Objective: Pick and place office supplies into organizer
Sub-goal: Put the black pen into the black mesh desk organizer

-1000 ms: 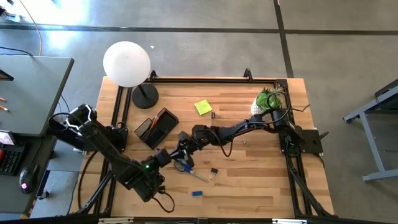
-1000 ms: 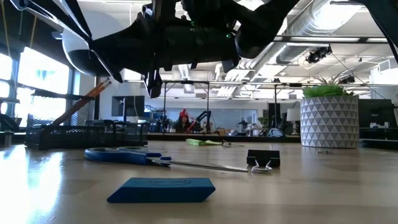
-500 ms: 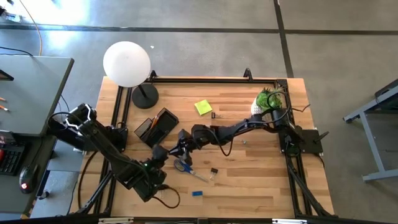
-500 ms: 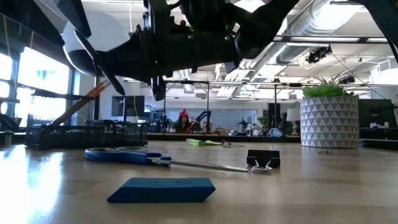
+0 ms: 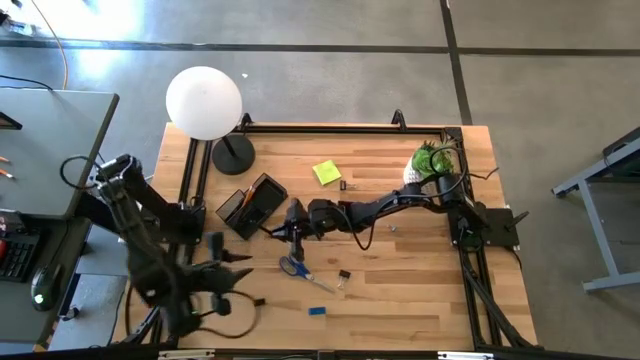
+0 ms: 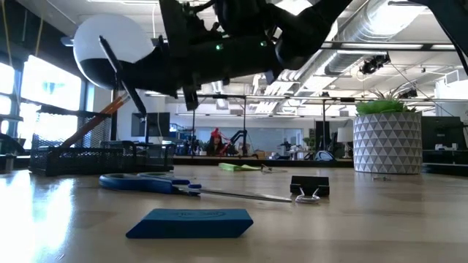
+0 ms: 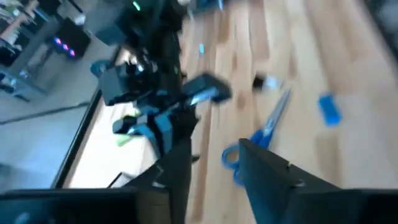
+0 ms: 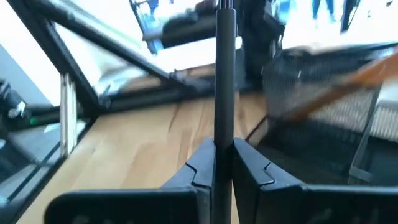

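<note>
- Table [image 5: 420, 290]: pale wood planks, smooth, light sheen.
- Organizer [image 5: 252, 205]: black wire mesh, matt.
- Scissors [image 6: 175, 185]: blue plastic handles, shiny metal blades.
- Eraser [image 6: 191, 223]: blue, matt.
- Lamp globe [image 5: 204, 102]: white, smooth, matt.
- Pen [image 8: 224, 93]: dark, smooth, slightly glossy.

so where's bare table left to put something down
Bare wood: the stretch right of the binder clip, below the plant, and the strip behind the sticky notes. Crowded: around the organizer and scissors, where the right end effector holds a pen.
</note>
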You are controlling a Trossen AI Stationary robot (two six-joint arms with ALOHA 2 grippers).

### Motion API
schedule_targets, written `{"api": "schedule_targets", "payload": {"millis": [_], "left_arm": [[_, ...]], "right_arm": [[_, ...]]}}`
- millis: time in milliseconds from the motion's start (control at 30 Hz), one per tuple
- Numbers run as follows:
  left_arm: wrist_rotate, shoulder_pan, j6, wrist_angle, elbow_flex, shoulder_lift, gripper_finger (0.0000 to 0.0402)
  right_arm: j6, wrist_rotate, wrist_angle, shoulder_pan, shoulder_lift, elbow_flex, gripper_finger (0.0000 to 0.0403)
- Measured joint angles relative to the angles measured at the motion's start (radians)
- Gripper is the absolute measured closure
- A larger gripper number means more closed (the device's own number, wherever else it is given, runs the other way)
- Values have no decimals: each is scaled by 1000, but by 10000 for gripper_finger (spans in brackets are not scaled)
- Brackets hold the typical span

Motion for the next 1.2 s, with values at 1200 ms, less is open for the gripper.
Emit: {"api": "schedule_targets", "payload": {"millis": [1200], "left_arm": [[-386, -180, -1154, -388, -441, -501, 226]], "right_arm": [[-252, -132, 134, -65, 133, 298, 389]]}}
